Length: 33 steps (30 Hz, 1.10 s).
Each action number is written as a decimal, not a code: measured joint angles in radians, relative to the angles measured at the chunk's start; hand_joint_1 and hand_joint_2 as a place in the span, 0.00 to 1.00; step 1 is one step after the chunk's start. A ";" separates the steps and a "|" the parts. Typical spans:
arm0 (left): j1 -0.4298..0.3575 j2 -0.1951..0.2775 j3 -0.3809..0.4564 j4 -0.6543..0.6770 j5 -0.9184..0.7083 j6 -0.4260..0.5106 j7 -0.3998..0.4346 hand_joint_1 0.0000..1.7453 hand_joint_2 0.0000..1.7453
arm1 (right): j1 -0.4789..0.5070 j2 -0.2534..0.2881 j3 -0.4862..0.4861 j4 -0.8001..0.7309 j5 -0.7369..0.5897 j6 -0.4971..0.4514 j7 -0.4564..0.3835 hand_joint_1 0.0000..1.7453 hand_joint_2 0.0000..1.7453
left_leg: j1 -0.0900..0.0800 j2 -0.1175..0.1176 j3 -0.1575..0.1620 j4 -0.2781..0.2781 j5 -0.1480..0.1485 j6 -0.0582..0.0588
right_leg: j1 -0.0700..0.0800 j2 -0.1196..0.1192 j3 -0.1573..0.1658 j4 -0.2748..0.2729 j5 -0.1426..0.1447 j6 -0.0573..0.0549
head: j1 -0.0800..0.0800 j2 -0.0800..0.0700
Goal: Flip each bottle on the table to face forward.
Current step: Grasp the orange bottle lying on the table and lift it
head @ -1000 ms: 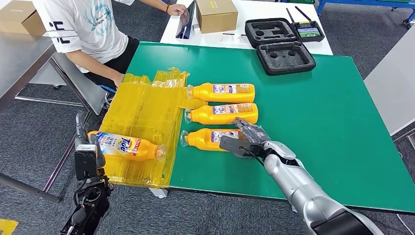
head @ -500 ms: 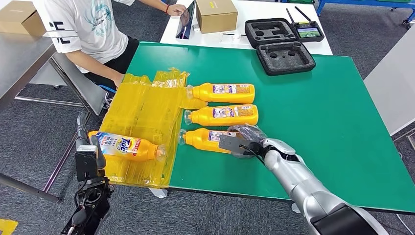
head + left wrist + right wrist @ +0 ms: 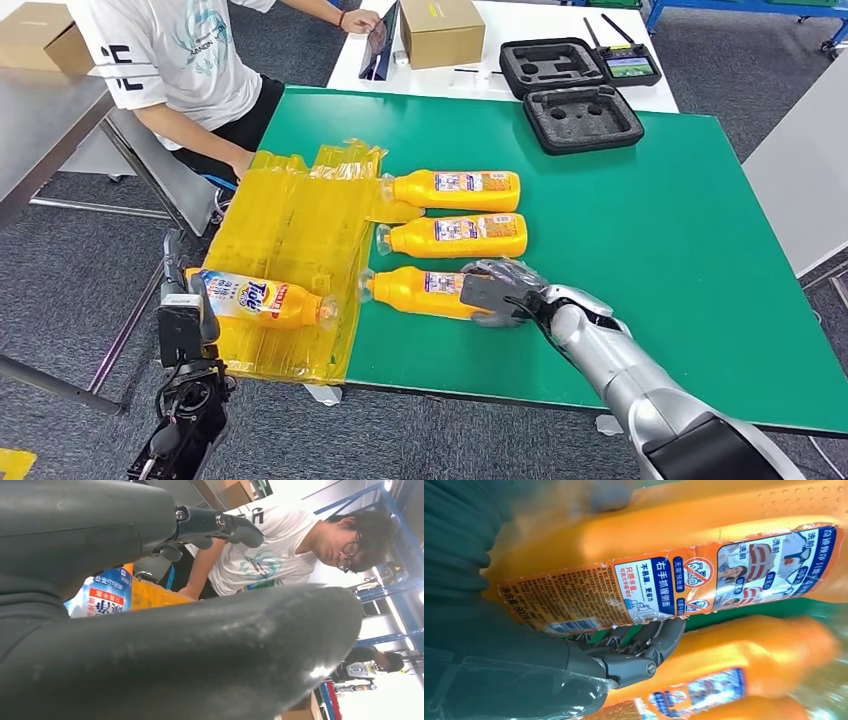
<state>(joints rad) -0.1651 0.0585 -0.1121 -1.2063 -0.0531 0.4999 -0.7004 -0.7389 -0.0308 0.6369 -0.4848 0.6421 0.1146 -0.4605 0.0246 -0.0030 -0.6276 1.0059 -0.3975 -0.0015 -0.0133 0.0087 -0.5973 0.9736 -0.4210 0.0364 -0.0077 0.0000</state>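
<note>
Dark fingers (image 3: 644, 640) curl around the base end of the nearest bottle (image 3: 415, 291), the right hand (image 3: 497, 292) gripping it at lower centre of the head view on the green table (image 3: 700, 250). Over the past second the hand has gone from spread above the bottle to wrapped about it, and the bottle has slid a little toward the left of the frame, its cap now nearer the yellow plastic (image 3: 290, 230). In the right wrist view the back label, with its barcode and small print, faces the camera, so by the look of it this bottle is not yet turned; the roll to bring its front up appears to be the step just starting.

Above it in the head view, two more bottles lie on their sides where they lay a second ago, the middle bottle (image 3: 455, 236) and the far bottle (image 3: 455, 188), both showing small-print labels and likely awaiting the same turn.

At lower left of the head view, off the table edge, the left hand (image 3: 182, 318) is open beside a fourth bottle (image 3: 258, 299) with its bold front label up; the bottle lies on the yellow plastic and has hardly moved.

A person (image 3: 170, 60) in a white shirt sits at upper left, one arm reaching toward the plastic. One open foam case sits at the table's far edge, upper centre.
</note>
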 joint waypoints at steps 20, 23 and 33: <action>0.065 -0.002 0.025 -0.100 0.048 -0.048 0.000 0.00 0.00 | 0.205 0.052 -0.169 -0.293 -0.298 -0.158 -0.199 1.00 1.00 | 0.000 -0.001 -0.002 0.000 0.000 0.000 | 0.000 0.000 -0.002 0.000 0.000 0.000 | 0.000 0.000; 0.080 -0.004 0.026 -0.127 0.062 -0.097 0.000 0.00 0.00 | 0.230 0.060 -0.175 -0.330 -0.300 -0.178 -0.201 1.00 1.00 | 0.000 -0.001 -0.002 0.000 0.000 0.000 | 0.000 -0.001 -0.002 0.000 0.000 0.000 | 0.000 0.000; 0.112 -0.028 -0.024 -0.213 0.112 -0.247 0.019 0.00 0.50 | 0.280 0.100 -0.181 -0.375 -0.314 -0.167 -0.208 1.00 1.00 | 0.000 -0.001 -0.003 0.000 0.000 0.000 | 0.000 -0.001 -0.002 0.000 0.000 0.000 | 0.000 0.000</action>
<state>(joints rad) -0.0536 0.0306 -0.1359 -1.4197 0.0589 0.2525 -0.6814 -0.4593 0.0690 0.4555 -0.8596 0.3282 -0.0526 -0.6684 0.0246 -0.0038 -0.6302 1.0055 -0.3978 -0.0015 -0.0133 0.0082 -0.5990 0.9737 -0.4213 0.0363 -0.0078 0.0000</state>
